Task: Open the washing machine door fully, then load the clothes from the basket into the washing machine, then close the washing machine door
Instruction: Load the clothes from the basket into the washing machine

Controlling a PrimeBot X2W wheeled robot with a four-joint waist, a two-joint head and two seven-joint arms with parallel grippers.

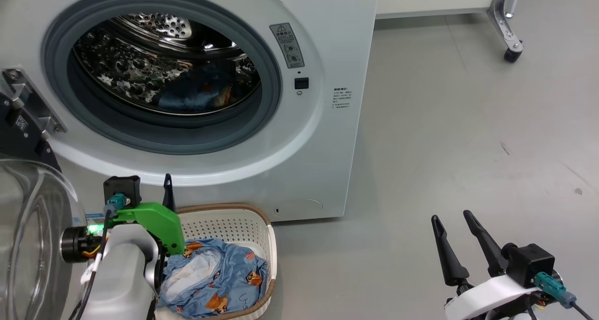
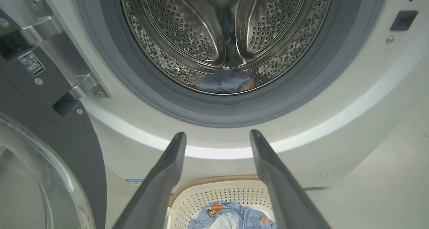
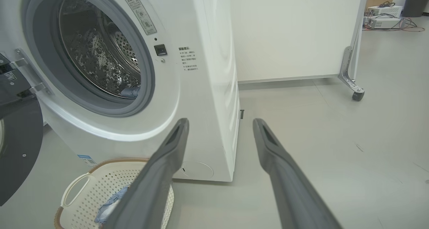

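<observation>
The white washing machine [image 1: 327, 53] stands with its washing machine door [image 1: 28, 236] swung wide to the left, glass bowl facing me. A piece of the blue printed clothes [image 1: 196, 93] lies at the bottom of the steel drum [image 2: 187, 31]. The basket [image 1: 234, 221] sits on the floor against the machine's front, with more of the clothes [image 1: 215, 273] in it. My left gripper [image 1: 167, 183] hovers over the basket's left part, open and empty, its fingers [image 2: 167, 175] pointing at the machine's lower front. My right gripper [image 1: 451, 216] is open and empty above bare floor, far right of the basket.
Grey floor [image 1: 468, 123] spreads to the right of the machine. A white panel on a metal leg with a castor [image 1: 512, 53] stands at the back right. The door's hinge bracket [image 1: 28, 105] juts out at the left of the opening.
</observation>
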